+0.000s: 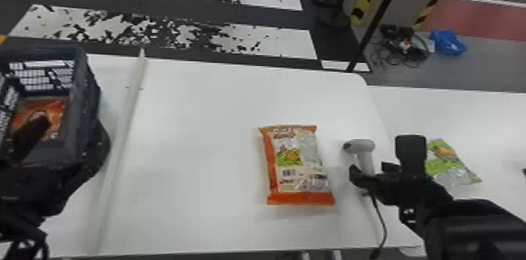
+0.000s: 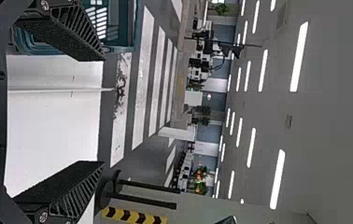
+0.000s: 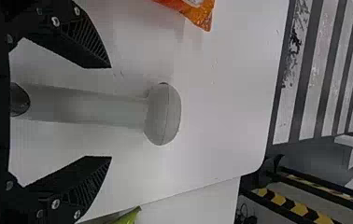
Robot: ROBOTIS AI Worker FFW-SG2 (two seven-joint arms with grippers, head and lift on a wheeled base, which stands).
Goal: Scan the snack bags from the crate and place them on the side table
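My right gripper (image 1: 375, 175) is around the handle of the white scanner (image 1: 364, 152), fingers apart. In the right wrist view the open right gripper (image 3: 111, 112) has the scanner's handle (image 3: 86, 107) between its fingers, with a gap on each side. An orange snack bag (image 1: 299, 165) lies flat on the white table, left of the scanner. A green snack bag (image 1: 450, 163) lies on the side table. Orange packaging (image 1: 54, 110) shows inside the dark crate (image 1: 84, 94). My left gripper (image 1: 31, 134) is over the crate; in the left wrist view the left gripper (image 2: 103, 111) stands open and holds nothing.
A raised white strip (image 1: 129, 122) runs across the table (image 1: 203, 122) between crate and orange bag. The scanner's cable (image 1: 383, 224) trails to the front edge. The side table (image 1: 411, 110) adjoins on the right. Barrier posts (image 1: 375, 16) stand behind.
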